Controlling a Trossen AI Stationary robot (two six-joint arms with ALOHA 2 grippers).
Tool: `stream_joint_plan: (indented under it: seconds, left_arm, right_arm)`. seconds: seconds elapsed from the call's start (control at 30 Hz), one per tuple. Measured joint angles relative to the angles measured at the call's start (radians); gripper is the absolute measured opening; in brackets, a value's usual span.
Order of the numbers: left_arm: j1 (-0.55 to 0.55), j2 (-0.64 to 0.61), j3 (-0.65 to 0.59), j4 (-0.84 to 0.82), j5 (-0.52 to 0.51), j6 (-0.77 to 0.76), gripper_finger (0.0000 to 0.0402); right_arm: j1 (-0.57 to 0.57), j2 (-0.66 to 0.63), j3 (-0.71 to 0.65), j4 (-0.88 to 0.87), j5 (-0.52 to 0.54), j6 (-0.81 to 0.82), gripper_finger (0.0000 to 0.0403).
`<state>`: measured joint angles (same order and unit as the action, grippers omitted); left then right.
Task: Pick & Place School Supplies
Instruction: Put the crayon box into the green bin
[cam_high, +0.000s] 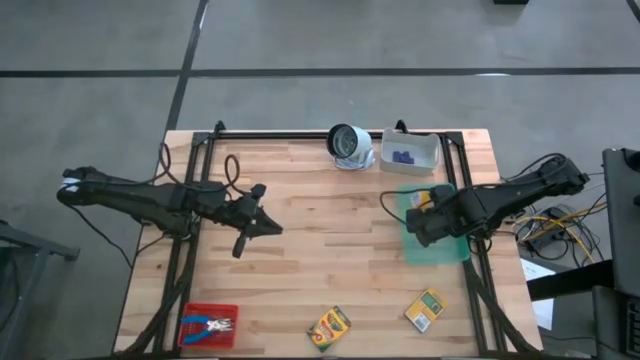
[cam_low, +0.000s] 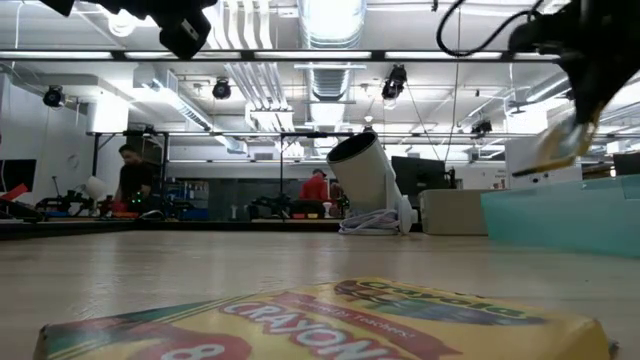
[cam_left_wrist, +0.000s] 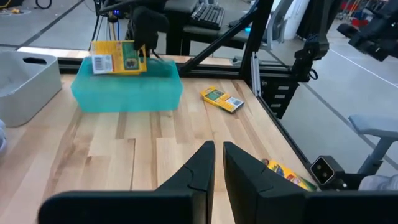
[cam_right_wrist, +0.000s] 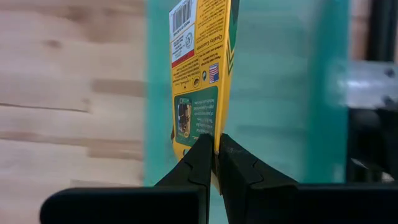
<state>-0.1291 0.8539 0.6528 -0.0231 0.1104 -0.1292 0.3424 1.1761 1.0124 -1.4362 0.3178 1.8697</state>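
While the right gripper (cam_high: 432, 205) dangles a crayon box (cam_high: 424, 201) over the green bin (cam_high: 437, 247), it's all on a thin pinch

From above, right arm folded low at the bin, two more crayon boxes (cam_high: 328, 326) near the front edge; left gripper (cam_high: 240, 243) waits mid-table. Low view: box hangs tilted. Left wrist: fingers (cam_left_wrist: 200, 168) nearly closed, empty. Right wrist: jaws clamp one box edge, so it could swing or slip and catch the bin wall
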Motion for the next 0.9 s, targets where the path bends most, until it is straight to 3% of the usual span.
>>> stream_joint_plan:
  seconds: [0.23,0.9]
  left_arm:
    - [0.000,0.000,-0.005,0.000,0.000,-0.002,0.0037]
    - [0.000,0.000,-0.004,0.000,0.000,-0.005,0.0037]
  right_arm:
    - [0.000,0.030,-0.055,-0.015,-0.080,0.040,0.0013]
    - [0.000,0.117,-0.219,0.138,-0.093,0.030,0.0013]
